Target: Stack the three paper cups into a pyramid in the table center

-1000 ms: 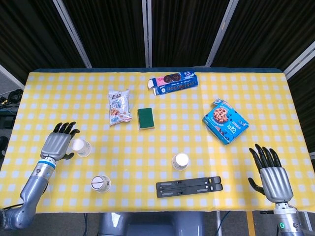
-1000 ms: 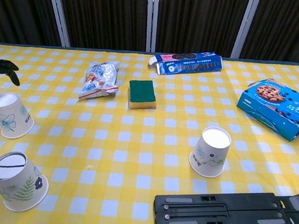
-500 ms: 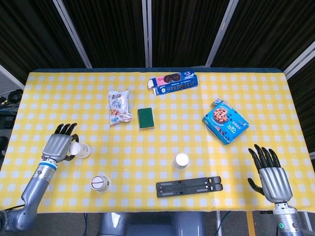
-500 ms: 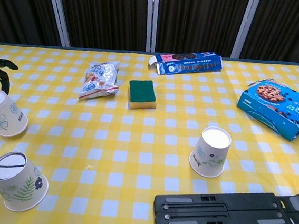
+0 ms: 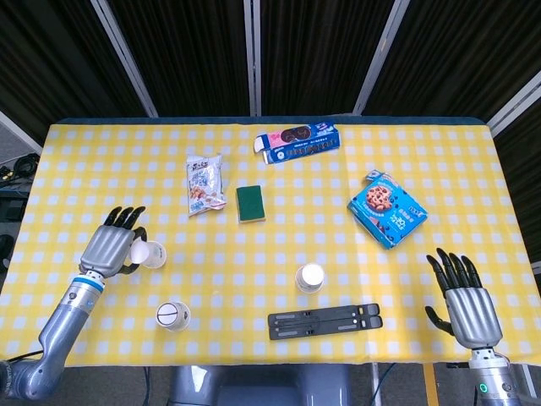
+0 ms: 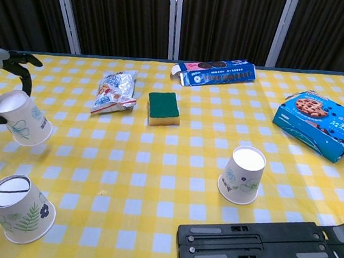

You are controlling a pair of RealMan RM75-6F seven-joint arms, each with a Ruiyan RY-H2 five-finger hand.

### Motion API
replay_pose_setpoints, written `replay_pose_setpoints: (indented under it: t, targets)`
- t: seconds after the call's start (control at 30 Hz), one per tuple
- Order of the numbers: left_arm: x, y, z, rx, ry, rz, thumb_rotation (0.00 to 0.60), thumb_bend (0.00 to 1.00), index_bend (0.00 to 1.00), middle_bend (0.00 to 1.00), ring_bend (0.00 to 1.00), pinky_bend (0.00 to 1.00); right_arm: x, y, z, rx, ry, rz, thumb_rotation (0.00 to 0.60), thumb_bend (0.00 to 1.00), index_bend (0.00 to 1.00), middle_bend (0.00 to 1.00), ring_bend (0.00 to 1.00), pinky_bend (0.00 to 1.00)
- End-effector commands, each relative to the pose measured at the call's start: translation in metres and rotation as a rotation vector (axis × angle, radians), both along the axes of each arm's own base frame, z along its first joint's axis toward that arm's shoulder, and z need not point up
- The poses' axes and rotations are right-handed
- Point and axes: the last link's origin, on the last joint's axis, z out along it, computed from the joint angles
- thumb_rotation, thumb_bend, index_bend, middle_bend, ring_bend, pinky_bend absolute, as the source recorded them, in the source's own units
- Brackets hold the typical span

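Left hand [image 5: 110,248] wrapped round a tilted paper cup [image 6: 22,118], base toward the palm, rim pointing out to the right and lifted off the yellow checked tablecloth [image 5: 279,245]; dark fingers [image 6: 24,69] curled over the top of it in the chest view. Just below and slightly right of that hand, an upside-down cup [image 5: 172,315] with a leaf print, standing on its rim near the front edge. Further right, well apart from the hand, an upside-down cup [image 5: 310,277] near the table's middle front, mouth down. Just in front of that one, a flat black folding stand [image 5: 325,323] lying lengthwise. Up and right from the left hand, a snack bag [image 5: 204,183], then a green sponge [image 5: 249,204] beside it, and beyond those a long blue biscuit box [image 5: 297,141] with one end flap open.

Right hand [image 5: 465,298] at the far right front corner, palm down, fingers spread and straight, holding nothing and touching nothing. Up and left from it, a blue cookie box [image 5: 386,209] lying flat at an angle.
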Motion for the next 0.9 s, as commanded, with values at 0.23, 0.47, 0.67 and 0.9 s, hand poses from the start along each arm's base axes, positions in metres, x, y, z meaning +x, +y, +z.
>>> replay_pose_setpoints:
  t: [0.23,0.47,0.67,0.9]
  targets:
    - [0.068,0.017,-0.031,-0.031,-0.032,-0.122,0.6,0.36,0.42,0.0,0.0,0.0,-0.002,-0.001,0.004,0.005,-0.03,-0.006,0.6,0.16,0.01,0.0,0.0,0.0]
    - [0.108,0.027,-0.069,-0.106,-0.021,-0.14,0.6,0.36,0.42,0.0,0.0,0.0,-0.003,-0.003,0.006,0.007,-0.049,-0.008,0.6,0.15,0.01,0.0,0.0,0.0]
    - [0.128,0.026,-0.09,-0.131,-0.036,-0.145,0.6,0.36,0.42,0.0,0.0,0.0,-0.004,-0.003,0.009,-0.001,-0.058,-0.012,0.6,0.15,0.01,0.0,0.0,0.0]
    - [0.142,0.025,-0.107,-0.146,-0.062,-0.156,0.6,0.35,0.41,0.0,0.0,0.0,-0.004,-0.003,0.009,-0.002,-0.061,-0.01,0.6,0.15,0.01,0.0,0.0,0.0]
